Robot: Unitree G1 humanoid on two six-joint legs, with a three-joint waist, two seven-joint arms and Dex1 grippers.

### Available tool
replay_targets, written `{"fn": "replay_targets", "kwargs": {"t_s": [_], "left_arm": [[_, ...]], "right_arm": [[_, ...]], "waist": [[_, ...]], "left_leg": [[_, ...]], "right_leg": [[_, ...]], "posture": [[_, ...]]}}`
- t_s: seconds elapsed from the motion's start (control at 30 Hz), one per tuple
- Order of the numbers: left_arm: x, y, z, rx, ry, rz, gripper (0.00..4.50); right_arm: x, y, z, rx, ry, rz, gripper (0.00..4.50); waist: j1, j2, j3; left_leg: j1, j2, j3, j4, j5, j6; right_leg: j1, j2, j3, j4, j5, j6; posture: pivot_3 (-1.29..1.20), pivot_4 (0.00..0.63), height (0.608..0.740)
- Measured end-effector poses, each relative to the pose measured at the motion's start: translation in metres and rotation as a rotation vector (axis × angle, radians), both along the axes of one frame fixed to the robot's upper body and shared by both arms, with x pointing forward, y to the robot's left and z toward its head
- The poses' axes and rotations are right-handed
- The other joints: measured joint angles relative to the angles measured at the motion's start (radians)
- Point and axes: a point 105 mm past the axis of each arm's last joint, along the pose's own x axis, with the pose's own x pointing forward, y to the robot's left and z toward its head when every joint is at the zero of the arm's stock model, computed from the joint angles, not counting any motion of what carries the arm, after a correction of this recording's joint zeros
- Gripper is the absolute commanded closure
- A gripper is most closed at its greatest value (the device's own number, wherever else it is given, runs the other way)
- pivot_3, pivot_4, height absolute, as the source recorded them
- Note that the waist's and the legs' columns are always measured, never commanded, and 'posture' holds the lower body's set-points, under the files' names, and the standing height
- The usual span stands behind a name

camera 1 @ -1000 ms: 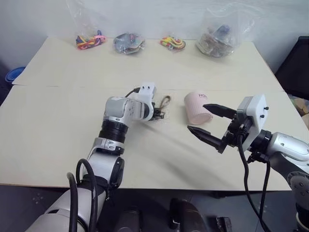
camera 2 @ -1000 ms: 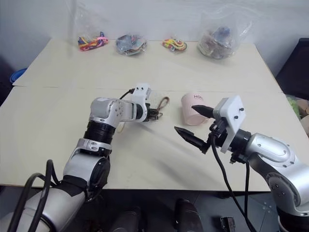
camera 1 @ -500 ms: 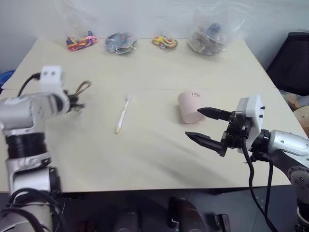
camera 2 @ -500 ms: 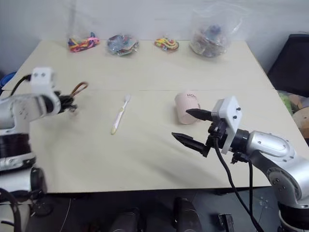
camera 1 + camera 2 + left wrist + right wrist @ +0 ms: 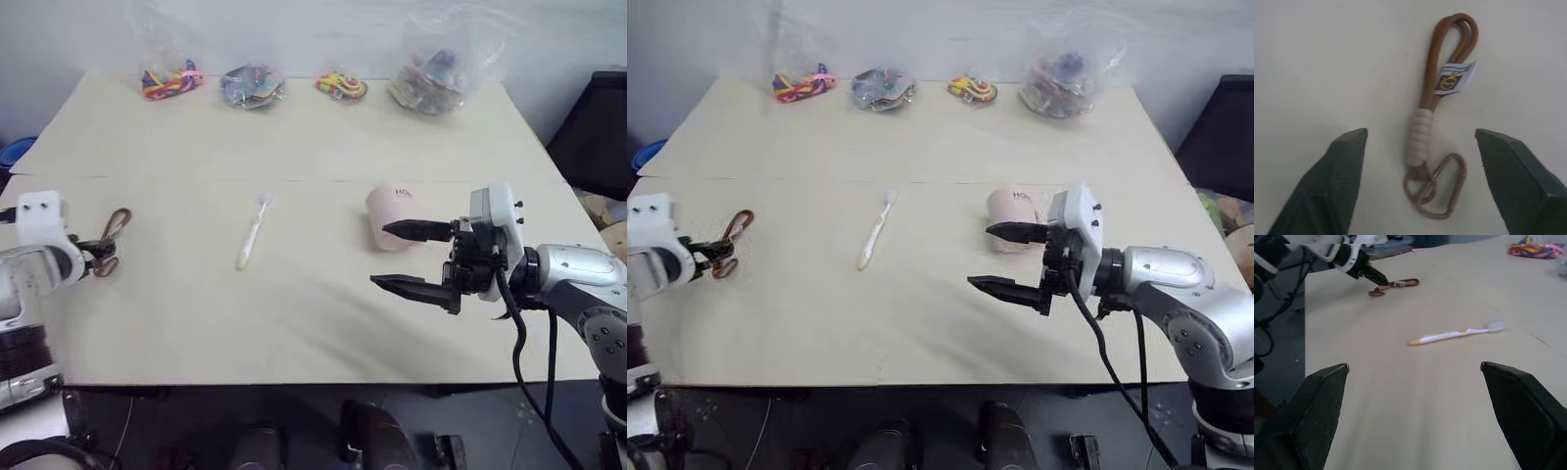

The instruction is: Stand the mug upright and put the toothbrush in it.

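The pale pink mug [image 5: 390,213] lies on its side right of the table's middle, lettering up. My right gripper [image 5: 378,255] hovers open just in front of it, the upper finger crossing the mug's near side. The toothbrush [image 5: 252,231], white head and pale yellow handle, lies flat at the table's centre, head pointing away from me; the right wrist view also catches the toothbrush [image 5: 1452,335]. Far to the left, my left gripper [image 5: 1418,134] is open, and a brown clip [image 5: 1442,88] rests on the table between its fingers.
Several clear bags of small colourful items line the table's far edge, among them one at the left [image 5: 171,78] and a larger one at the right [image 5: 431,83]. A black object [image 5: 600,122] stands beyond the table's right edge.
My left arm swung from the table's middle to the far left with the brown clip, then opened, leaving the clip on the table. The toothbrush is now uncovered. The right gripper stayed by the mug.
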Motion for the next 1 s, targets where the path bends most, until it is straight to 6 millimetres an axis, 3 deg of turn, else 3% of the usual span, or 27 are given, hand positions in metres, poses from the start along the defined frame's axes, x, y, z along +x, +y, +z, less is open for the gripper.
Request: {"fn": "replay_targets", "kwargs": {"t_s": [0.07, 0.13, 0.2, 0.23, 0.27, 0.3, 0.37, 0.43, 0.5, 0.57, 0.7, 0.87, 1.0], "left_arm": [[-0.003, 0.006, 0.022, -0.01, -0.099, 0.002, 0.75], [0.006, -0.008, 0.066, -0.086, -0.303, -0.101, 0.75], [0.007, -0.048, 0.121, -0.149, -0.516, -0.355, 0.75], [0.0, -0.077, 0.142, -0.14, -0.585, -0.541, 0.75], [-0.007, -0.102, 0.152, -0.123, -0.607, -0.692, 0.75], [-0.015, -0.128, 0.15, -0.093, -0.576, -0.85, 0.75], [-0.024, -0.17, 0.121, -0.053, -0.429, -1.107, 0.75], [-0.031, -0.196, 0.082, -0.04, -0.248, -1.297, 0.75], [-0.039, -0.217, 0.057, -0.044, -0.139, -1.459, 0.75], [-0.041, -0.229, 0.057, -0.018, -0.133, -1.552, 0.75], [-0.037, -0.244, 0.085, 0.053, -0.25, -1.642, 0.75], [-0.035, -0.253, 0.086, 0.029, -0.265, -1.675, 0.75], [-0.033, -0.253, 0.089, 0.029, -0.277, -1.67, 0.7]], "right_arm": [[0.011, -0.012, 0.002, 0.013, 0.002, -0.085, 0.0], [0.03, -0.029, 0.008, 0.033, 0.012, -0.211, 0.0], [0.051, -0.045, 0.017, 0.051, 0.021, -0.342, 0.0], [0.063, -0.054, 0.021, 0.059, 0.033, -0.41, 0.0], [0.072, -0.063, 0.022, 0.062, 0.051, -0.47, 0.0], [0.083, -0.071, 0.019, 0.058, 0.09, -0.535, 0.0], [0.103, -0.089, 0.007, 0.041, 0.172, -0.666, 0.0], [0.12, -0.095, -0.01, 0.019, 0.266, -0.744, 0.0], [0.129, -0.099, -0.027, -0.025, 0.332, -0.786, 0.0], [0.137, -0.093, -0.039, -0.046, 0.39, -0.789, 0.0], [0.151, -0.071, -0.044, -0.065, 0.411, -0.766, 0.0], [0.158, -0.056, -0.06, -0.104, 0.433, -0.758, 0.0], [0.158, -0.047, -0.073, -0.192, 0.424, -0.723, 0.98]], "waist": [[0.001, 0.0, 0.0], [0.01, -0.002, 0.001], [0.013, -0.003, 0.0], [0.01, -0.003, 0.0], [0.009, -0.002, -0.001], [0.004, -0.001, -0.001], [-0.007, 0.002, 0.0], [-0.022, 0.002, 0.0], [-0.03, 0.003, 0.001], [-0.038, 0.003, 0.001], [-0.045, 0.004, 0.001], [-0.044, 0.004, 0.001], [-0.045, 0.004, 0.001]], "left_leg": [[0.0, 0.001, 0.0, 0.0, 0.0, 0.0], [-0.002, 0.002, -0.001, 0.004, 0.0, 0.0], [-0.004, 0.002, -0.003, 0.005, 0.0, 0.0], [-0.003, 0.0, -0.002, 0.004, 0.0, 0.0], [-0.001, 0.0, -0.002, 0.002, 0.0, 0.0], [0.001, -0.001, -0.001, 0.0, 0.0, 0.0], [0.002, -0.004, 0.004, -0.002, 0.0, 0.0], [0.002, -0.002, 0.005, -0.002, 0.0, -0.001], [0.001, 0.001, 0.006, -0.003, 0.0, -0.002], [0.001, 0.002, 0.006, -0.003, 0.0, -0.002], [0.001, 0.002, 0.007, -0.003, 0.0, -0.002], [0.0, 0.002, 0.007, -0.003, 0.0, -0.002], [-0.001, 0.002, 0.006, -0.002, 0.0, -0.002]], "right_leg": [[0.0, 0.0, 0.0, 0.0, 0.0, 0.0], [0.0, -0.002, 0.0, 0.002, 0.0, 0.0], [0.0, -0.004, -0.001, 0.001, 0.0, 0.0], [0.0, -0.006, 0.0, 0.001, 0.0, 0.0], [0.0, -0.008, 0.0, 0.001, 0.0, 0.0], [0.0, -0.008, 0.0, 0.001, 0.0, 0.0], [0.0, -0.007, -0.001, 0.0, 0.0, 0.0], [-0.001, -0.003, -0.001, 0.0, 0.0, -0.001], [-0.003, 0.001, 0.0, 0.001, -0.001, -0.002], [-0.004, 0.002, 0.0, 0.002, -0.002, -0.003], [-0.004, 0.001, 0.001, 0.001, -0.002, -0.003], [-0.004, 0.001, 0.001, 0.001, -0.002, -0.003], [-0.004, 0.001, 0.001, 0.001, -0.001, -0.003]], "posture": [[0.0, 0.15, 0.74], [0.0, 0.15, 0.74], [0.0, 0.15, 0.74], [0.0, 0.15, 0.74], [0.0, 0.15, 0.74], [0.0, 0.15, 0.74], [0.0, 0.15, 0.74], [0.0, 0.15, 0.74], [0.0, 0.15, 0.74], [0.0, 0.15, 0.74], [0.0, 0.15, 0.74], [0.0, 0.15, 0.74], [0.0, 0.15, 0.74]]}}
